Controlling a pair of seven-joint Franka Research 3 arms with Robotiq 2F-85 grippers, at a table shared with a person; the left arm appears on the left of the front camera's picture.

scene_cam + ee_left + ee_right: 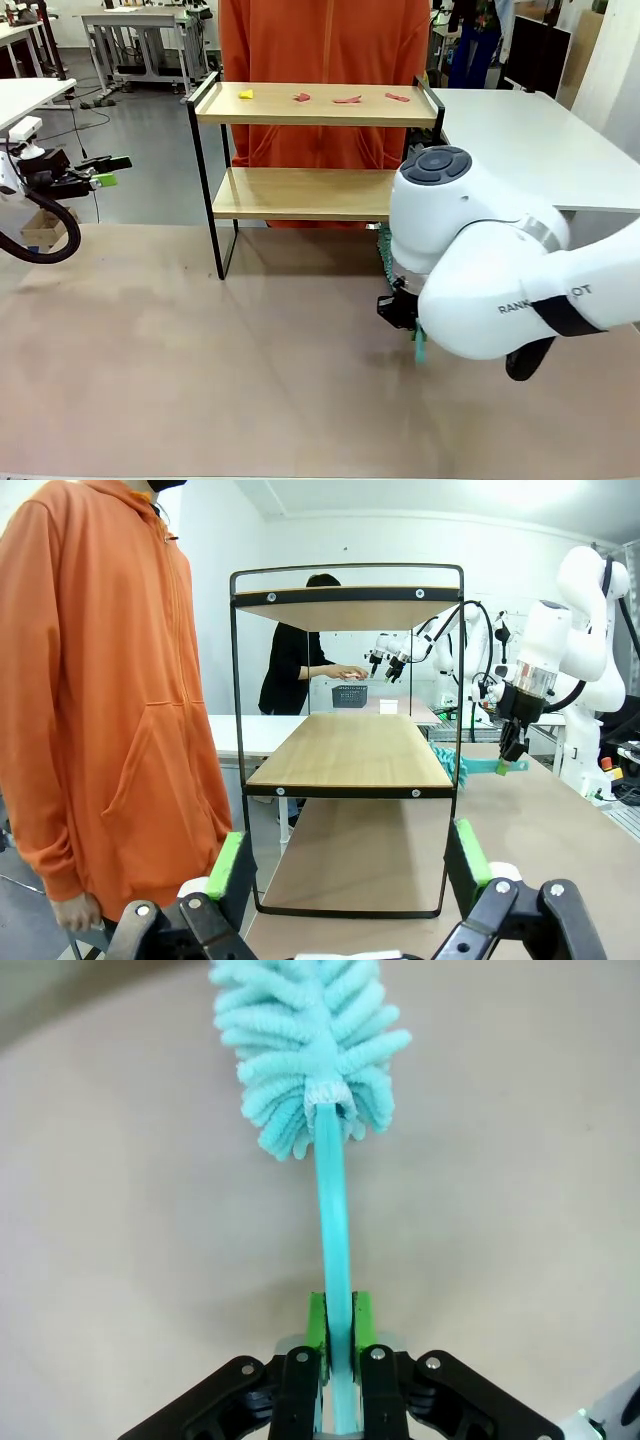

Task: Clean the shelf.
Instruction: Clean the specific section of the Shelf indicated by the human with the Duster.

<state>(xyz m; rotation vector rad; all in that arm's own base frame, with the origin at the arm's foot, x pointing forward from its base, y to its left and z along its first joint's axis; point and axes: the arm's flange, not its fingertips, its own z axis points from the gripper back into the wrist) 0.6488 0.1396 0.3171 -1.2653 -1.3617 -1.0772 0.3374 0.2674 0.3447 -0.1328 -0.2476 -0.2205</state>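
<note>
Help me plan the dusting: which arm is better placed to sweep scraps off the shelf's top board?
Probably right. The right gripper is shut on the duster, close by the shelf; the left gripper is open, empty, farther off.

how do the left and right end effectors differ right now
The left end effector is open and empty; the right end effector is shut on the handle of the teal duster. The left end effector hangs far off to the left, apart from the shelf; the right end effector sits low over the table by the shelf's right end. Both are black with green pads.
</note>
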